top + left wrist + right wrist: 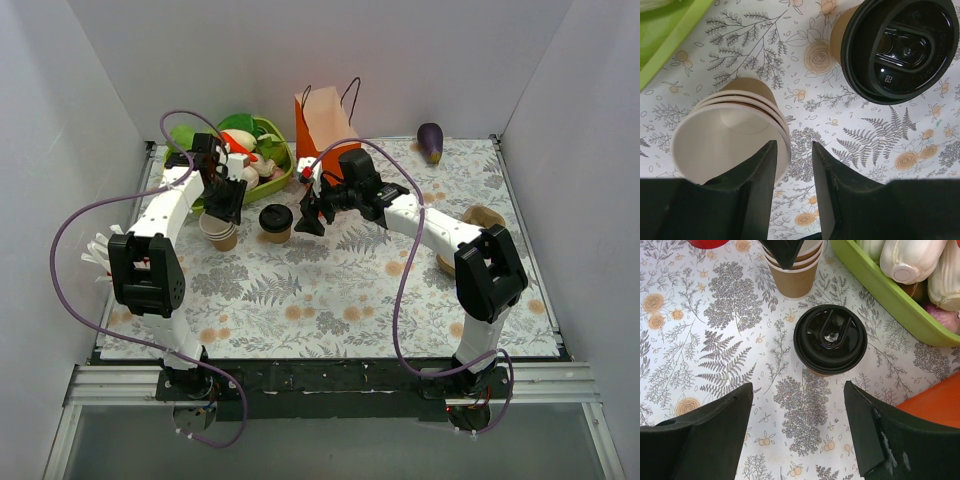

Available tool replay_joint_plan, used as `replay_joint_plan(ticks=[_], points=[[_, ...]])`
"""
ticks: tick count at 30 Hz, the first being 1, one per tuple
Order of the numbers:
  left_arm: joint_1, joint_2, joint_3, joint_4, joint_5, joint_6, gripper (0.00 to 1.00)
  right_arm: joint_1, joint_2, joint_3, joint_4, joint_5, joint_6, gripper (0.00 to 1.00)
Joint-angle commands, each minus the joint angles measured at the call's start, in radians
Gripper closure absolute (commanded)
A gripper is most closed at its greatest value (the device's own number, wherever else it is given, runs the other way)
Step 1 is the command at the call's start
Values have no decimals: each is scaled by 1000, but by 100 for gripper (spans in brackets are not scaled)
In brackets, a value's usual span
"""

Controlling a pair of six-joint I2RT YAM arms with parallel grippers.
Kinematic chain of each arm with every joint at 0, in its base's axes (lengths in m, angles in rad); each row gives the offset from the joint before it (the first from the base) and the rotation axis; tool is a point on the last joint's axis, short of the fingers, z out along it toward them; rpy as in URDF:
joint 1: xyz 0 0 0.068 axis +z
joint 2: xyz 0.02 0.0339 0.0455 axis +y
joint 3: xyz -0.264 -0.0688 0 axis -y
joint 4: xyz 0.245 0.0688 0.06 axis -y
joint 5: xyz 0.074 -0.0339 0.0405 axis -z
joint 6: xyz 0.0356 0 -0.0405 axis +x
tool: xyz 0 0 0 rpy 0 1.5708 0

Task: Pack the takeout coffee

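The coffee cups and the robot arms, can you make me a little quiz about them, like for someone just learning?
1. True or false: the lidded cup already sits inside the orange bag.
2. Which gripper hangs over the stack of open cups: the left gripper or the right gripper?
3. Fill in: the tray beside the cups is coloured ____.

Key
1. False. It stands on the flowery tablecloth, in front of the bag.
2. The left gripper; one finger sits just inside the top cup's rim. The right gripper is open, facing the lidded cup.
3. Green.
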State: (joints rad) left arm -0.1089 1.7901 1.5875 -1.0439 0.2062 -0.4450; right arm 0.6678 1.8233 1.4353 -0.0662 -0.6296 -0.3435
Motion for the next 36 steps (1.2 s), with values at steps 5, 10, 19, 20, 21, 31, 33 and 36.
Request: replay_joint_plan(ticks=[5, 10, 19, 20, 21, 31, 33, 36], points=[[9, -26, 37, -27, -45, 11, 71, -4, -35, 2, 11, -7, -6, 20], [11, -21, 37, -31, -51, 15, 75, -5, -27, 17, 6, -9, -9, 20], [12, -15, 55, -51, -45, 25, 81, -10, -27, 19, 5, -2, -9, 20], [12, -14, 54, -51, -47, 25, 82, -10, -28, 17, 5, -2, -11, 20], [12, -12, 54, -51, -47, 28, 82, -11, -29, 17, 6, -2, -12, 20], [12, 2, 69, -61, -37, 37, 88, -11, -42, -3, 12, 10, -15, 21], [11, 3, 69, -65, -39, 40, 89, -13, -45, -9, 19, 11, -15, 21], [12, 2, 66, -70, -41, 46, 90, -14, -50, -18, 20, 13, -15, 21]])
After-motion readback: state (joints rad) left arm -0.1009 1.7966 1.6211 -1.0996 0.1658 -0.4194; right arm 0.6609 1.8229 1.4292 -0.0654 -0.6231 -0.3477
